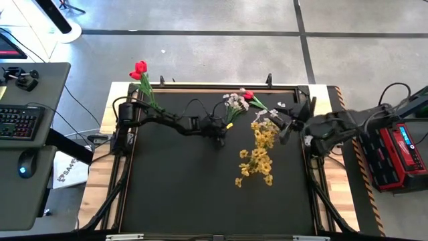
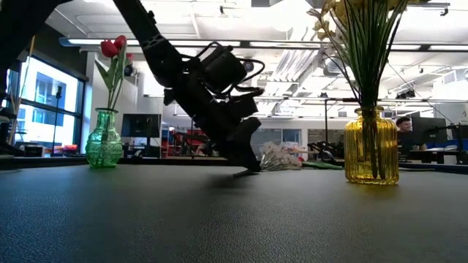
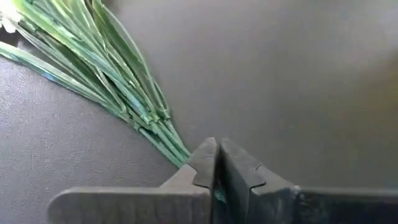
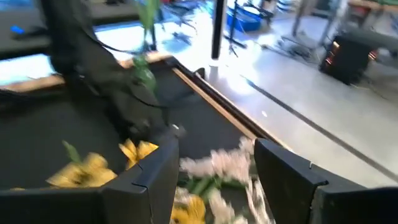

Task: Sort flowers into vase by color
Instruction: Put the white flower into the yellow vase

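A whitish spray [image 1: 234, 102] lies on the black mat, and my left gripper [image 1: 221, 132] is shut on its green stem bundle [image 3: 134, 93]; its blossoms [image 2: 281, 155] show beside the fingers in the low view. One red tulip [image 1: 248, 96] lies flat near the far edge. Another red tulip [image 2: 113, 47] stands in the green vase [image 2: 104, 140]. Yellow sprays [image 1: 257, 157] stand in the yellow vase [image 2: 371, 147]. My right gripper [image 1: 286, 125] is open over a second whitish spray [image 4: 217, 163], next to yellow blossoms [image 4: 93, 171]. My left gripper pinches the whitish spray by the cut end of its stem bundle [image 3: 185, 155] between its two fingers [image 3: 239, 174]. The fingers slant down from the table's left side, roughly in line with the stems. The spray lies flat on the mat, blossoms pointing toward the far edge.
The mat's near half [image 1: 200, 194] holds nothing but the yellow sprays leaning over it. A raised wooden rim [image 1: 200, 86] runs along the far edge. A keyboard and a mouse sit on a desk [image 1: 27, 120] to the left, and a red box [image 1: 401, 150] stands to the right.
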Available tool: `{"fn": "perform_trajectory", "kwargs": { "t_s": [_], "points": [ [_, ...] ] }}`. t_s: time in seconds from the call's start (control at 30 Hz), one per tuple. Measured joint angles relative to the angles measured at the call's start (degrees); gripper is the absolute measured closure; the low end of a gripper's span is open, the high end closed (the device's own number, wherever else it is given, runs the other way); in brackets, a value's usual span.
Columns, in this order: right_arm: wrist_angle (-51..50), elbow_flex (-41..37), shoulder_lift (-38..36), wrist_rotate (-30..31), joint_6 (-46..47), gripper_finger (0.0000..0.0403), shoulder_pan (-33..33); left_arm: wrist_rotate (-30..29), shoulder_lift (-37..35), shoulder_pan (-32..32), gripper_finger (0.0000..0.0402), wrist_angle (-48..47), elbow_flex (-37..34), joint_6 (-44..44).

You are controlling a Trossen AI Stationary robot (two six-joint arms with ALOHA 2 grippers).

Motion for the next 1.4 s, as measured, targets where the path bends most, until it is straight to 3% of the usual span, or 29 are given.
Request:
{"fn": "perform_trajectory", "kwargs": {
  "t_s": [0.13, 0.27, 0.53, 0.7, 0.8, 0.97, 1.17, 1.33, 1.4],
  "points": [
    [0.3, 5.0, -0.2, -5.5, -3.3, 0.0208, 0.0, -1.2, -1.2, 1.2, 0.0397, -2.6, -0.2, -0.3],
    [2.8, 9.5, 0.1, -12.6, -6.2, 0.0208, 0.0, -6.8, -5.5, 1.6, 0.0401, -7.5, -0.5, 0.9],
    [17.0, 8.6, 5.4, -24.7, -17.5, 0.0208, 1.6, -16.9, -23.0, -2.8, 0.0401, -8.5, -5.6, 6.3],
    [19.5, 8.5, 11.7, -24.3, -18.4, 0.0208, 1.1, -18.4, -38.2, -7.9, 0.0401, 0.9, -13.8, 13.9],
    [22.2, 8.5, 16.2, -24.3, -19.8, 0.0208, -0.3, -14.7, -45.3, -11.2, 0.0401, 10.0, -20.7, 19.3],
    [30.6, 8.5, 23.1, -29.4, -24.4, 0.0208, -2.9, -10.9, -53.8, -15.8, 0.0401, 26.5, -31.8, 23.3],
    [36.1, 10.4, 28.7, -26.6, -35.6, 0.0208, -3.7, -12.4, -58.6, -20.2, 0.0401, 33.3, -39.4, 24.0],
    [29.5, 16.5, 29.3, -16.0, -35.4, 0.0208, -3.1, -24.6, -55.2, -18.0, 0.0401, 29.3, -39.1, 14.7],
    [25.7, 19.3, 29.1, -14.2, -33.4, 0.0208, -2.9, -26.5, -52.2, -16.0, 0.0399, 26.2, -38.3, 11.8]
  ]
}}
